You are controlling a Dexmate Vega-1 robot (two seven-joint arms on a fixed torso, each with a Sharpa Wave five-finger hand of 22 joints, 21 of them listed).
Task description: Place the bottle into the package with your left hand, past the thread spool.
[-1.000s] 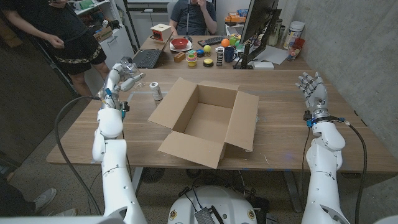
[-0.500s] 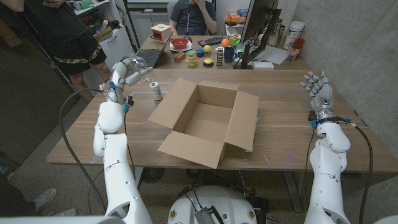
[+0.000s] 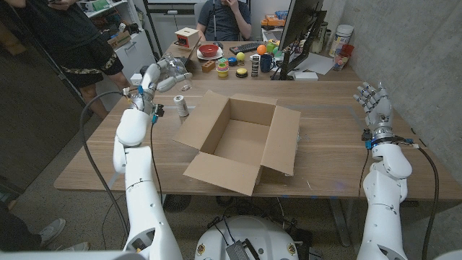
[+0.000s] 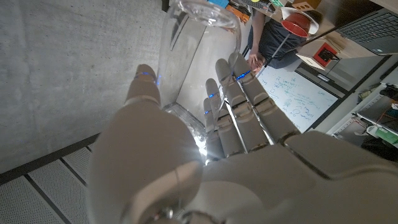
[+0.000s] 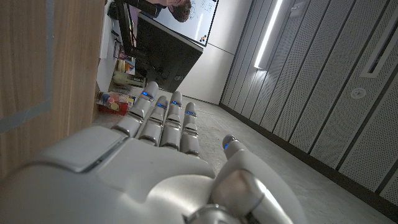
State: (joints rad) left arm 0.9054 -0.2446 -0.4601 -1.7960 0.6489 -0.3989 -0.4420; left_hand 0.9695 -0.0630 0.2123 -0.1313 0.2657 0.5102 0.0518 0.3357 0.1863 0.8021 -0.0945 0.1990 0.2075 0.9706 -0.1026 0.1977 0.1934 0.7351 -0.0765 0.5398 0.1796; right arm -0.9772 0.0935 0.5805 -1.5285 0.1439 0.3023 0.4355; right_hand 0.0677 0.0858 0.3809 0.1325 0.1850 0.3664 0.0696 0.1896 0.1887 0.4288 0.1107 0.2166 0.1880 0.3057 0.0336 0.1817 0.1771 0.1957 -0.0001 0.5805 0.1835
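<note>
Left hand [image 3: 164,74] is already wrapped around the bottle [image 4: 198,59], up in the air over the far-left part of the desk [image 3: 339,137]. The left wrist view shows it best: clear, see-through plastic running up between the thumb on one side and the fingers [image 4: 249,106] on the other, with the grip around the body of the bottle rather than at either end. In the head view the bottle is honestly hard to make out against the hand, just a pale glint sticking out past the fingers.

Handling-wise, my guess is it's light and looks empty, since I can see straight through it. Thin clear plastic like that tends to be slick and a bit squashy, so squeeze too hard and it'll buckle or pop out, too soft and it slides. Holding it round the middle like this seems the sane choice. Not fragile, I'd say, so a short drop into the box shouldn't hurt it.

The cardboard box [image 3: 242,141] sits open in the middle of the desk, flaps splayed out, well apart from the hand and nearer the robot. The thread spool [image 3: 181,105] stands upright on the desk between the two, just beside the box's left flap and pretty much under the path the hand would take. So the carry probably needs to stay high enough to clear both spool and flap.

Right hand [image 3: 374,98] is raised over the right side of the desk, fingers spread, holding nothing.
</note>
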